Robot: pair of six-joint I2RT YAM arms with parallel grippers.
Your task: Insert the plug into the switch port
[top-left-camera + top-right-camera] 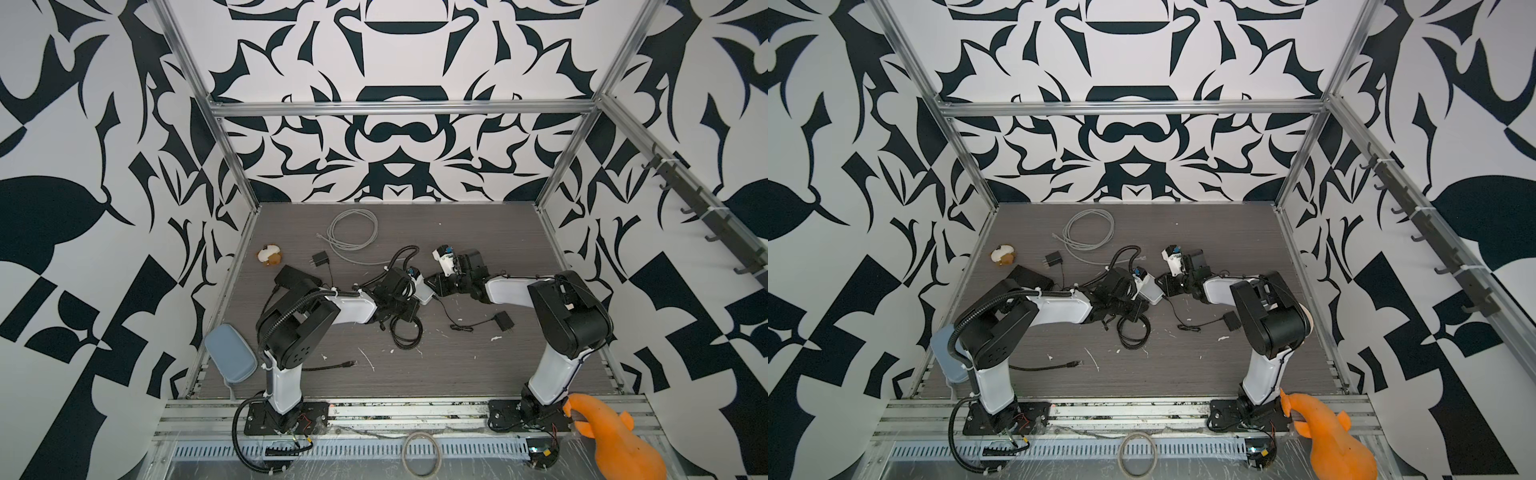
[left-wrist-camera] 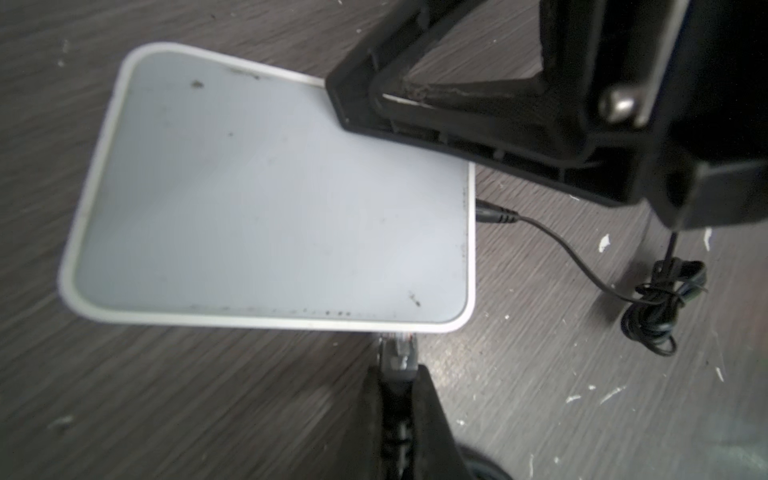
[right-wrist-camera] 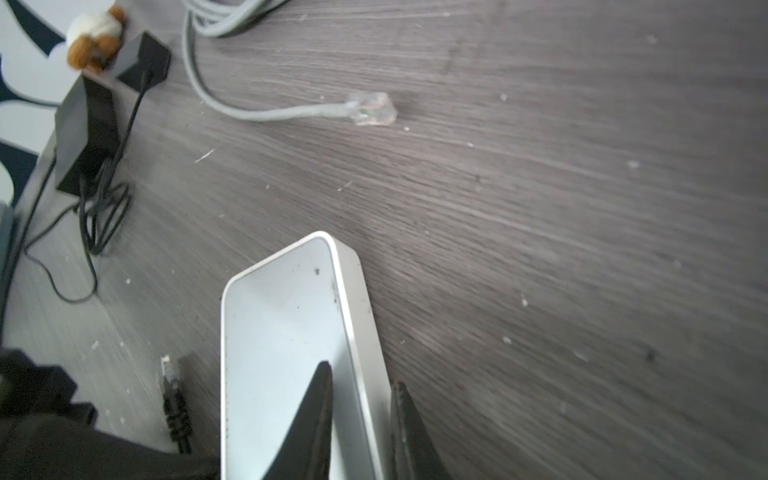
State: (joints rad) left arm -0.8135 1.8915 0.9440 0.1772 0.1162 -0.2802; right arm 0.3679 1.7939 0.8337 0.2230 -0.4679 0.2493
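Observation:
The white switch (image 1: 424,291) (image 1: 1151,293) lies flat on the dark wood table. In the left wrist view its top face (image 2: 270,199) fills the middle. The plug (image 2: 397,351), clear on a black cable, is pinched in my shut left gripper (image 2: 397,374) (image 1: 411,306); its tip meets the switch's side edge, where the port itself is hidden. My right gripper (image 3: 361,382) (image 1: 436,284) is opening at a corner edge of the switch (image 3: 286,332), one finger on top and one on the side wall. A thin black power lead (image 2: 494,216) is plugged into an adjacent side.
A grey cable coil (image 1: 353,235) with a loose clear plug (image 3: 372,109) lies behind. A black adapter (image 1: 320,261), plush toy (image 1: 270,254) and black box (image 3: 87,137) sit far left. A power brick (image 1: 503,321), a coiled black cable (image 1: 405,334) and a grey-blue case (image 1: 230,353) lie nearer.

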